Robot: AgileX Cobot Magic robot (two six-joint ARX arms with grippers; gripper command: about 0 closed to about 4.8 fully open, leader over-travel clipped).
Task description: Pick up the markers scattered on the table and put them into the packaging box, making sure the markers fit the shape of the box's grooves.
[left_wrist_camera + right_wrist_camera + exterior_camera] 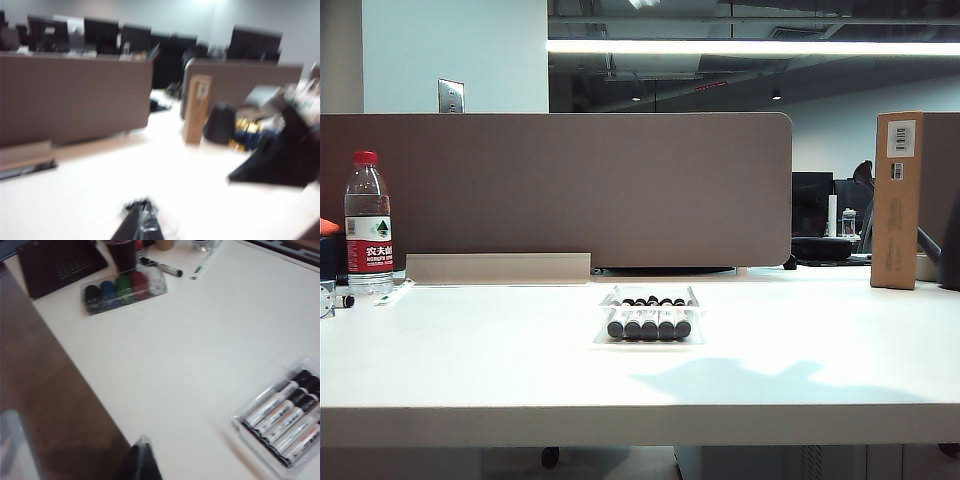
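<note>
Off the table edges, left gripper (141, 222) and right gripper (140, 460) clenched empty; markers (649, 322) fill packaging box (610, 296); risk: one unseated in its groove.

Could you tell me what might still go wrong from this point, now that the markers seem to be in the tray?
The markers lie side by side in the packaging box, but whether each sits fully in its groove is too small to tell; one riding high could roll out. Both the left gripper and right gripper are shut and empty. A stray marker beside another case might be missed.
</note>
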